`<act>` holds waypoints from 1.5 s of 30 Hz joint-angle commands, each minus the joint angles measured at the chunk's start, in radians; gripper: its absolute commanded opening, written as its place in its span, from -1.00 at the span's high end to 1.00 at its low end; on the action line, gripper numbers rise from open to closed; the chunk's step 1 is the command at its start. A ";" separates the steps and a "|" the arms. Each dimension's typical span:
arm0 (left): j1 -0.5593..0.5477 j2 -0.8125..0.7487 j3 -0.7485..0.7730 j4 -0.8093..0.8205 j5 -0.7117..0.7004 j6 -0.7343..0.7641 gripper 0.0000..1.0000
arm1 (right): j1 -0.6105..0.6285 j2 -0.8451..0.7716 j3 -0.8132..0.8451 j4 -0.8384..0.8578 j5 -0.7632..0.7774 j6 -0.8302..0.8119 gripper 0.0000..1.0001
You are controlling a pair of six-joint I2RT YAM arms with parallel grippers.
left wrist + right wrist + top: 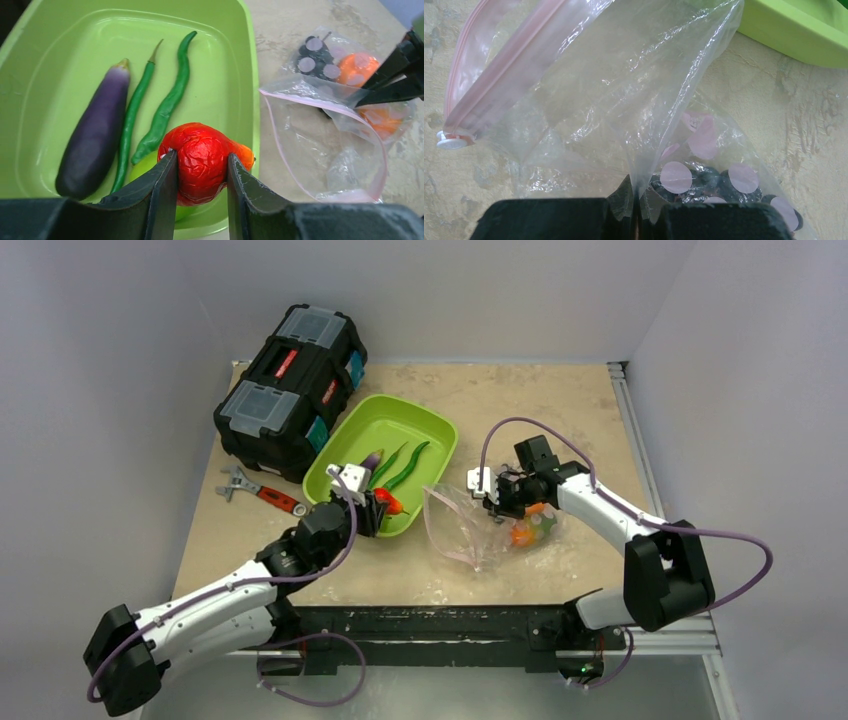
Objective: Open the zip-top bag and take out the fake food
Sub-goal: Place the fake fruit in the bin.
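The left claw (201, 167) is clamped on the red pepper (200, 142), one finger on each side, holding it over the near right corner of the tray (215, 60). In the tray lie the eggplant (95, 145) and two long green pods (167, 107) side by side, and a lime-green ball (142, 165) shows just under the pepper. The bag (460, 525) lies on the counter (560, 410) just right of the tray, mouth agape toward the left arm, its pink zip strip (484, 85) parted and the white slider (451, 142) at one end. The right claw (634, 207) is pinched together on a fold of the bag's clear film, lifting that wall up off the counter. Inside the bag, at the end near the right claw, sit an orange fruit (357, 67) and a dark cluster with pale round dots (704, 177); a second orange piece lies beside them, too blurred through the plastic to name. A black toolbox (290, 390) stands left of the tray at the far side, and a red-handled wrench (262, 492) lies in front of it.
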 commanded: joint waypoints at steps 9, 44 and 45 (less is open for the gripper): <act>0.095 0.172 0.222 -0.185 -0.103 0.029 1.00 | -0.004 -0.007 -0.002 0.008 -0.021 0.008 1.00; 0.182 0.076 0.178 -0.160 0.657 -0.044 -0.74 | -0.053 -0.074 0.079 -0.177 -0.220 -0.051 0.44; 0.175 0.083 0.173 -0.151 0.676 -0.046 -0.74 | -0.068 -0.087 0.089 -0.197 -0.237 -0.055 0.39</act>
